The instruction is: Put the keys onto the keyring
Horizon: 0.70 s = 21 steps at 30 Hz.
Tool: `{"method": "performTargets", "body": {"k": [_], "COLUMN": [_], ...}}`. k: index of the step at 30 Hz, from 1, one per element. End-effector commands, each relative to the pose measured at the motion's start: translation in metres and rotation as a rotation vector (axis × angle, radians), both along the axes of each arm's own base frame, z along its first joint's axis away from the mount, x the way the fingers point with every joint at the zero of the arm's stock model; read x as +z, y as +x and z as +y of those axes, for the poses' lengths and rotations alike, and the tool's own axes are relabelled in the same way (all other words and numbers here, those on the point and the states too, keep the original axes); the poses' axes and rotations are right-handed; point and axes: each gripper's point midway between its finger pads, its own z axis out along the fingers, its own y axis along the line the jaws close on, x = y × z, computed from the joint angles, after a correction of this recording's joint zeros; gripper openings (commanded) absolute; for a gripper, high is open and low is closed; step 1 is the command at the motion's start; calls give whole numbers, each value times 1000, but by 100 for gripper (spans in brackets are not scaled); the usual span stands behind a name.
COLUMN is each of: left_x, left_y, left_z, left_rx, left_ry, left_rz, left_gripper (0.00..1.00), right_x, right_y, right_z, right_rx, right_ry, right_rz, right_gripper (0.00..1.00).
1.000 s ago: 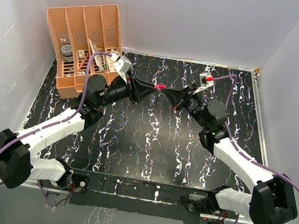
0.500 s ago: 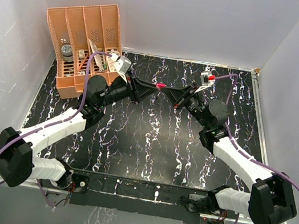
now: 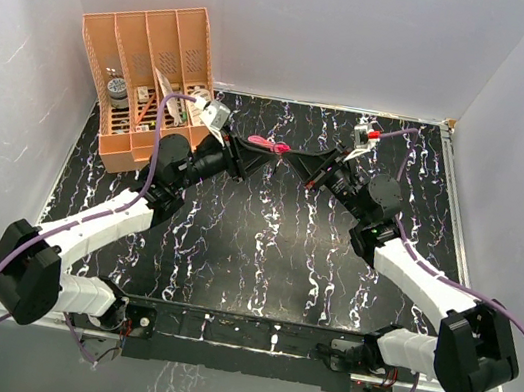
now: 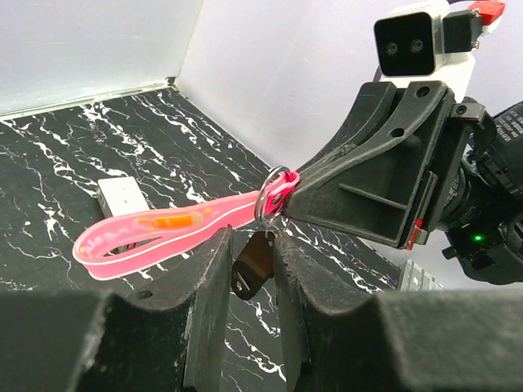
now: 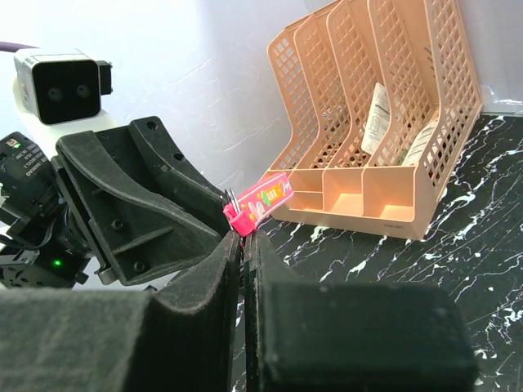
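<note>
Keyring (image 3: 267, 143) strip now stretched leftward, seemingly bunched before

Rear-centre, above desk (image 3: 261, 257): left hand (image 3: 264, 160), right hand (image 3: 294, 162) meet tip to tip, no passage between. Rear-left corner: file rack (image 3: 151, 75) blocks, just behind left arm (image 3: 116, 216). Three sides: walls (image 3: 321, 34) close. Open room: desk between left arm, right arm (image 3: 421, 275).

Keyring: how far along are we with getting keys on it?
Done: both pieces are picked up and up in the air. In hand: the right gripper has its jaws shut on the keyring at the end of its pink tag, and the left gripper is part open at a key just below it. Left: threading. The key's top nearly meets the keyring, but I can't tell whether it's on.
</note>
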Motion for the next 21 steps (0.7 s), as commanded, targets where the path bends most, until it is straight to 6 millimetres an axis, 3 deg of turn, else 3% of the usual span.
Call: {"method": "performTargets", "body": {"k": [1, 21], "left_x": [19, 38], "left_y": [-1, -9], "left_z": [6, -2], "left_rx": [36, -34], "left_ry": [-38, -80], "left_rz": [-65, -120], "left_gripper": [26, 26], "right_x": [34, 23], "right_y": [-5, -2], "right_z": [-2, 1], "right_rx": [19, 29], "right_ry": [55, 44], "right_rz": [-100, -76], "right_gripper": [0, 0]}}
